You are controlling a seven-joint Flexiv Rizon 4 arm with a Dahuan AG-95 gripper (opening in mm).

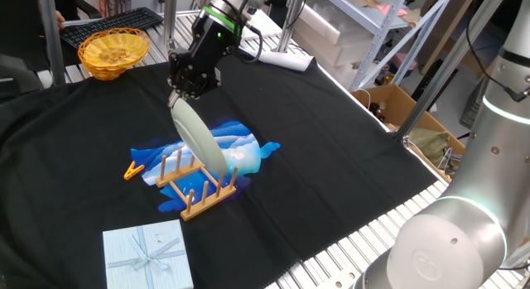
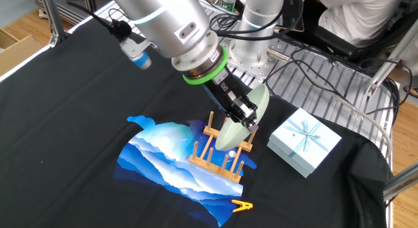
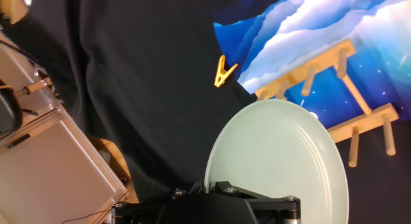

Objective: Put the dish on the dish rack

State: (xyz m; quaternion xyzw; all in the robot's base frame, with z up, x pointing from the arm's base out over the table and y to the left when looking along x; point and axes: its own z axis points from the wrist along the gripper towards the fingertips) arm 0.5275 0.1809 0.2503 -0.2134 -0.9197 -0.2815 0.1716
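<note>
One gripper [image 1: 177, 97] is pinching the dish [image 1: 199, 137] by its rim as we are tilting it over the dish rack [image 1: 197, 186]; misjudging the pegs risks tipping the rack.

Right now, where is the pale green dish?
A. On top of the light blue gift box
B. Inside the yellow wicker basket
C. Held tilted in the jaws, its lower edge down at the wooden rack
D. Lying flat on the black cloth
C: the dish hangs tilted from the gripper, with its lower edge among the pegs of the dish rack.
</note>
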